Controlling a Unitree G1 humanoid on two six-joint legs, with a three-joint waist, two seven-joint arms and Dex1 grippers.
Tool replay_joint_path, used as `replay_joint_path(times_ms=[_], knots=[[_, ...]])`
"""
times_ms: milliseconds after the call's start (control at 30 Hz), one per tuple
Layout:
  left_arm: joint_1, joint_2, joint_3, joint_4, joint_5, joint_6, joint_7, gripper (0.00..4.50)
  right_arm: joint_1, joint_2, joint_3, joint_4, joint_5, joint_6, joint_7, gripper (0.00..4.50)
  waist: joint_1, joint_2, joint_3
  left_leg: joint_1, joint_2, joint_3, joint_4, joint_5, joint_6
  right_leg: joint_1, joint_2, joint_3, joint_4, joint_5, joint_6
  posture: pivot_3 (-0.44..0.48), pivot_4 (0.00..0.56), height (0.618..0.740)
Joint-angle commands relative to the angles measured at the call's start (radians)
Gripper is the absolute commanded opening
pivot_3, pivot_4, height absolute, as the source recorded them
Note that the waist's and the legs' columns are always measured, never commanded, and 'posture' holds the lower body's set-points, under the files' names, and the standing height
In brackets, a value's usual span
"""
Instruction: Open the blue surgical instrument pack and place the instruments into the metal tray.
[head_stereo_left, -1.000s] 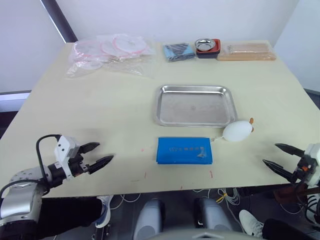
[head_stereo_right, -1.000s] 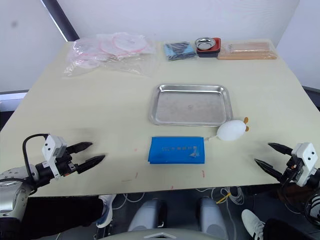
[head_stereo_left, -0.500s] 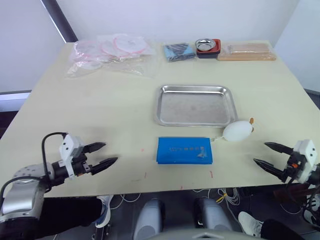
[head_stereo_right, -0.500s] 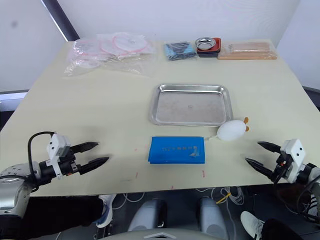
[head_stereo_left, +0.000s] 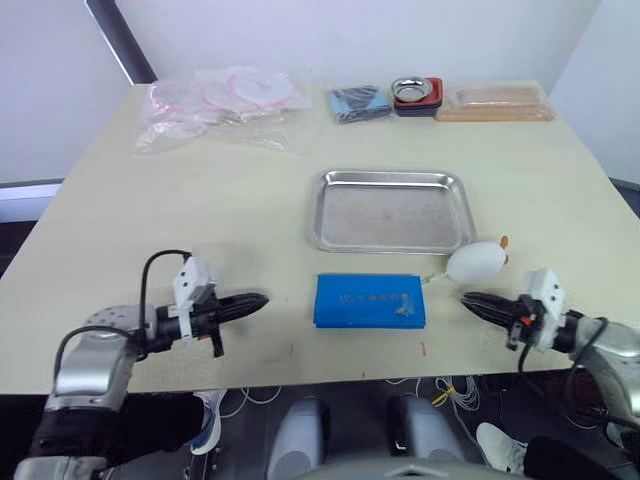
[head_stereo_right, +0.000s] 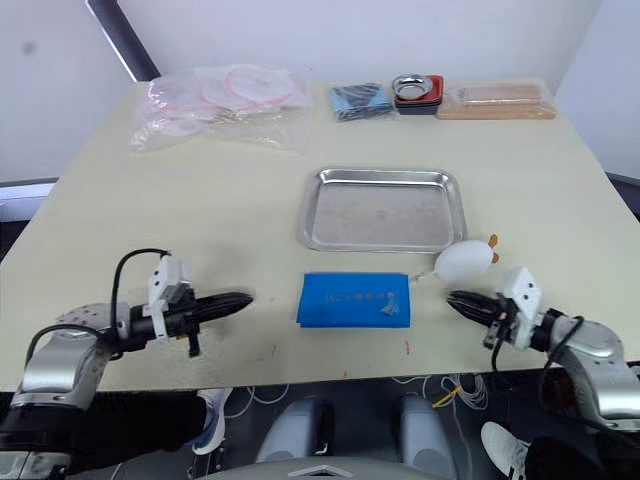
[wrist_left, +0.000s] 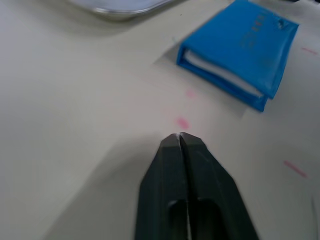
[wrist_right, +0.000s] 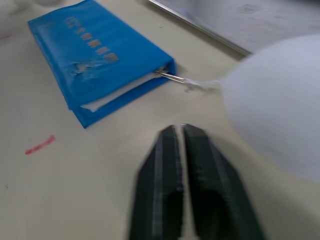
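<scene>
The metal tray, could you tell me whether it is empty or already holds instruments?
Empty: the metal tray shows only bare steel, and the blue pack lies folded shut.

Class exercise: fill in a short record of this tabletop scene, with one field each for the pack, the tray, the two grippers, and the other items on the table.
pack: blue surgical instrument pack, closed, flat on the table near its front edge
tray: metal tray, nothing in it, just beyond the pack
left gripper: left gripper, fingers shut, low over the table beside the pack, apart from it
right gripper: right gripper, fingers shut, on the pack's other side, near the white egg-shaped object
far edge: clear plastic bags, dark-blue folded bundle, small steel bowl, tan packet
</scene>
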Motion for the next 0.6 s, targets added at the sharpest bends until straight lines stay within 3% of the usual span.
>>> replay_joint_path(times_ms=[33, 300, 600], knots=[[-0.040, -0.015, -0.046, 0.009, 0.024, -0.035, -0.033, 0.00, -0.035, 0.015, 0.027, -0.002, -0.037, -0.013, -0.029, 0.04, 0.000, 0.000, 0.000, 0.000, 0.000, 0.000, 0.000, 0.000, 0.000, 0.000, 0.000, 0.000, 0.000, 0.000, 0.000, 0.000, 0.150, 0.740], [-0.104, -0.072, -0.119, 0.038, 0.050, -0.052, -0.052, 0.00, -0.092, 0.056, 0.078, 0.022, -0.074, -0.015, -0.057, 0.04, -0.002, 0.000, 0.000, -0.001, 0.000, -0.003, 0.001, 0.000, 0.000, 0.000, 0.001, -0.001, 0.000, 0.000, 0.000, 0.000, 0.150, 0.740], [-0.123, -0.095, -0.128, 0.045, 0.050, -0.054, -0.048, 0.00, -0.147, 0.106, 0.136, 0.023, -0.091, -0.009, -0.066, 0.04, -0.001, 0.000, 0.000, -0.003, 0.000, -0.006, 0.002, 0.000, 0.000, 0.000, 0.001, -0.004, 0.000, 0.002, 0.003, 0.000, 0.150, 0.740]])
